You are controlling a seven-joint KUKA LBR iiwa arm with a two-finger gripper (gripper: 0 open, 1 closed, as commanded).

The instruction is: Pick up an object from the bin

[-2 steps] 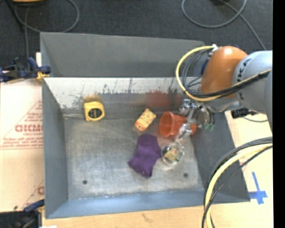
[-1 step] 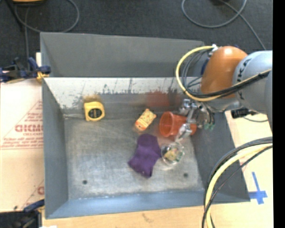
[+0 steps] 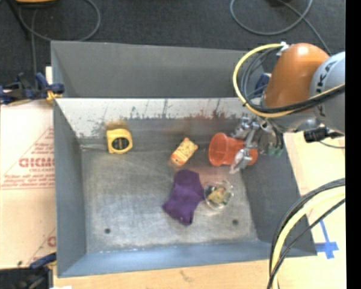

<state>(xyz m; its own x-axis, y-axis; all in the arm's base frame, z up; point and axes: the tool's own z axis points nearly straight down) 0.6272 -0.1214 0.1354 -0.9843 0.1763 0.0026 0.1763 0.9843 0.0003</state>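
From where I stand, the gripper is down in the right part of the bin, close to the back wall. Its metal end sits right against the right-hand end of an orange-red cup. The metal overlaps the cup there, and a sliver of orange shows on the gripper's far side. Whether the gripper is spread wide, narrowed or closed on the cup, I cannot tell; the parts crowd together too much at that spot. The cup seems to lie on its side on the bin floor, with its body pointing away from the gripper toward the middle.

Above the gripper, the rounded orange cover of the wrist hangs over the bin's right rim, with pale cables looping round it.

Just left of the cup, and apart from it, lies a small yellow-and-orange packet-like thing, tilted. In front of the cup, toward the near wall, is a crumpled clear plastic piece with something yellowish inside. It touches, or very nearly touches, a purple cloth bunched up beside it on its left. Well away from all this, at the back left of the floor near the wall, sits a yellow tape measure on its own.
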